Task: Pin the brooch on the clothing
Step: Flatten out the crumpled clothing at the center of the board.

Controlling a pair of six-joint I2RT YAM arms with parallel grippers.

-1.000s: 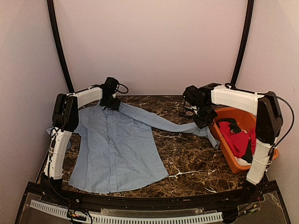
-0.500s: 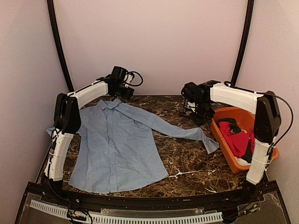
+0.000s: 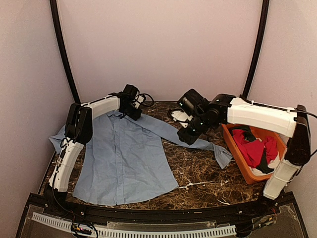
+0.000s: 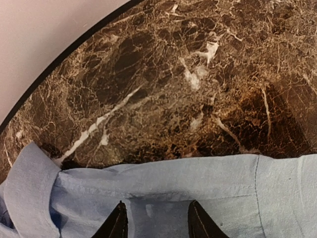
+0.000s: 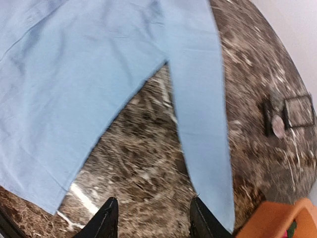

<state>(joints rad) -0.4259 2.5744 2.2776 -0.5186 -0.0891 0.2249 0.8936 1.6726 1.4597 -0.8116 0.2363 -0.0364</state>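
The clothing, a light blue shirt (image 3: 124, 153), lies spread flat on the marble table, one sleeve (image 3: 198, 141) stretched to the right. My left gripper (image 3: 132, 111) hangs at the shoulder, right of the collar; in the left wrist view it (image 4: 157, 224) is open just above the cloth (image 4: 208, 183) below the shoulder edge. My right gripper (image 3: 189, 135) hovers over the sleeve's middle, open and empty (image 5: 153, 220), above bare marble between the shirt body (image 5: 64, 89) and sleeve (image 5: 203, 124). A small dark-framed object with a round part (image 5: 290, 115), apparently the brooch, lies on the marble beyond the sleeve.
An orange basket (image 3: 232, 144) holding a red garment (image 3: 255, 148) stands at the right edge, close to the cuff (image 3: 223, 156). Its corner (image 5: 277, 220) shows in the right wrist view. Walls and a black curved rail (image 4: 59, 59) bound the table's back.
My right gripper opened, dropped the sleeve cuff by the basket, and swung left over the sleeve. My left gripper rose from the collar, came down to the shoulder right of it, and its jaws narrowed.
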